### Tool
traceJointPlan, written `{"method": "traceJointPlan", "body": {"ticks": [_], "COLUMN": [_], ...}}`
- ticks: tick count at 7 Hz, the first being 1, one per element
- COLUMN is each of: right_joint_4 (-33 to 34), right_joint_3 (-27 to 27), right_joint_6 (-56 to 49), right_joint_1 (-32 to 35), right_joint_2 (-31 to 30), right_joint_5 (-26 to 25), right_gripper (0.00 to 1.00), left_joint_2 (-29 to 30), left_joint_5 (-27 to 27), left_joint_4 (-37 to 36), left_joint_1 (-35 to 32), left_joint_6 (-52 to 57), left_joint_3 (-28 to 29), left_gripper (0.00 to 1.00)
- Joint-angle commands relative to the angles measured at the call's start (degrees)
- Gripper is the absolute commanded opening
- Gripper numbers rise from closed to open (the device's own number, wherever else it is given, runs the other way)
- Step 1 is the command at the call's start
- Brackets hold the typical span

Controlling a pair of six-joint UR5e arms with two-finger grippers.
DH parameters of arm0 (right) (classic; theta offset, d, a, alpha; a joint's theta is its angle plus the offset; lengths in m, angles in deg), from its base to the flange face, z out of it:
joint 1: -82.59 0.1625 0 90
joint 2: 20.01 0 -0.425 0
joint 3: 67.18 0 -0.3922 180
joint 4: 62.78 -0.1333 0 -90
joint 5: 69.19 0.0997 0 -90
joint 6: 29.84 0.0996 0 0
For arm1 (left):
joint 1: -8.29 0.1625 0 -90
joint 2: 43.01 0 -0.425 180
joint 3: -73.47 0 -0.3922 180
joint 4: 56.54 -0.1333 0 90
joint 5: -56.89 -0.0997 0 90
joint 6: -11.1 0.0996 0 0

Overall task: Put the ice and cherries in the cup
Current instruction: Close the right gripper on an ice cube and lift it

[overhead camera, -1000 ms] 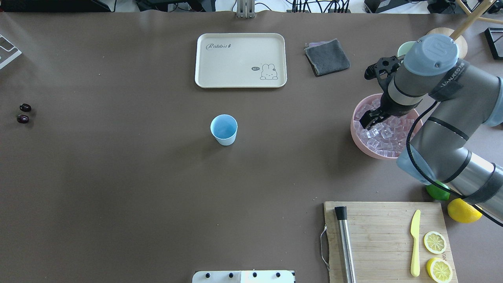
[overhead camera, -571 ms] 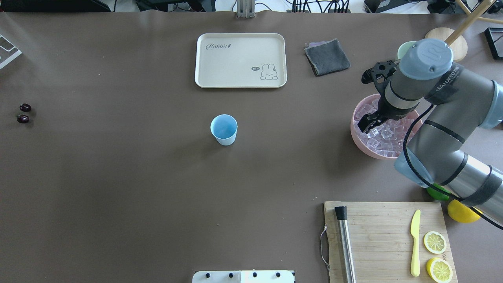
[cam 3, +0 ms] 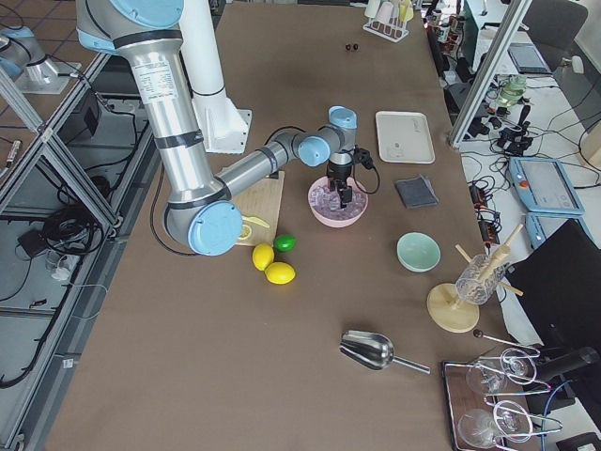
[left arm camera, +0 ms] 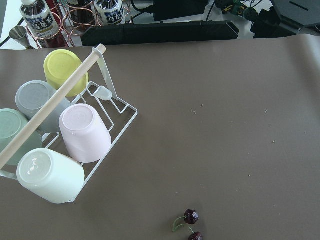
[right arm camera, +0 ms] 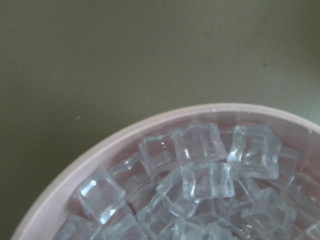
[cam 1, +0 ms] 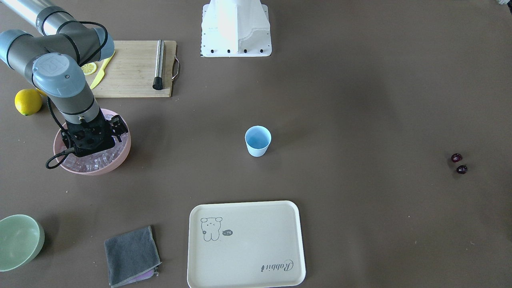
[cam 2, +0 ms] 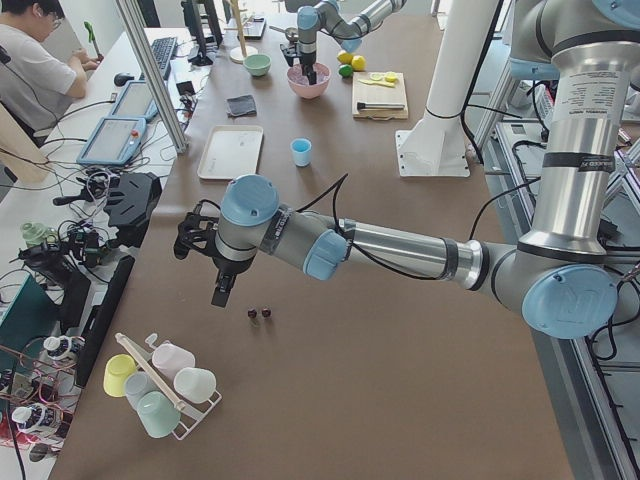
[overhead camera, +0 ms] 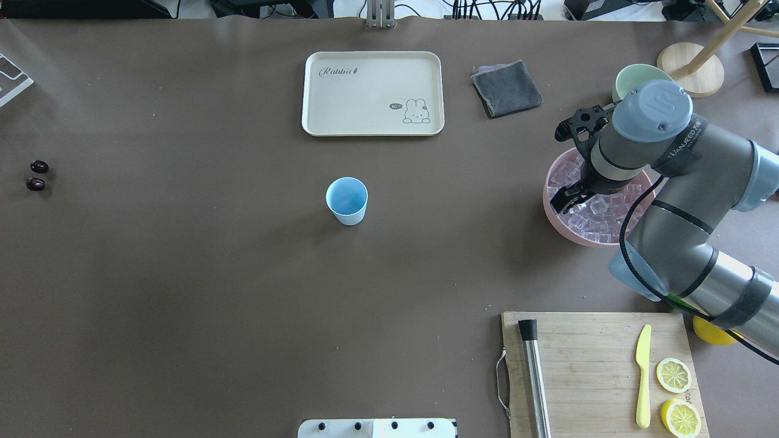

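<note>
The right gripper (overhead camera: pixel 567 199) hangs over the ice (overhead camera: pixel 599 208) in the pink bowl (overhead camera: pixel 560 224) at frame right; whether its jaws are closed cannot be told. A slick cube could slip loose before reaching the blue cup (overhead camera: pixel 347 201) at centre. The cherries (overhead camera: pixel 35 184) lie far left.

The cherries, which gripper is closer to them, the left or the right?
Left. The left gripper hangs high above the table at the cherries' end. The right gripper is far off at the other end, at the pink bowl of ice.
</note>
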Motion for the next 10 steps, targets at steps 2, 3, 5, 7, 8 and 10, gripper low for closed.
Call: {"method": "traceJointPlan", "body": {"ticks": [2, 3, 5, 7, 8, 10], "right_joint_4": [-2.8, -2.9, -2.9, -2.7, -2.6, -2.5], "right_joint_3": [0.2, 0.5, 1.7, 1.5, 1.4, 1.6], "right_joint_6": [1.9, 1.9, 1.9, 2.0, 2.8, 4.6], "right_joint_1": [0.0, 0.0, 0.1, 0.3, 0.6, 1.6], "right_joint_2": [-1.1, -0.9, -0.8, -0.7, -0.7, -0.3], "right_joint_5": [0.1, -0.2, -0.6, -1.2, -1.0, -0.5], "right_gripper": [0.21, 0.00, 0.00, 0.00, 0.00, 0.00], "left_joint_2": [0.0, 0.0, -0.2, -0.3, -0.3, -0.3], "left_joint_5": [0.0, 0.0, 0.0, 0.0, -0.1, -0.1], "left_joint_4": [0.1, 0.1, 0.1, 0.1, 0.1, 0.1], "left_joint_1": [0.0, 0.0, 0.2, 0.4, 0.4, 0.4], "left_joint_6": [0.0, 0.0, 0.0, 0.1, 0.1, 0.1], "left_joint_3": [-0.1, -0.1, 0.1, 0.2, 0.3, 0.3], "left_gripper": [0.98, 0.98, 0.98, 0.98, 0.98, 0.98]}}
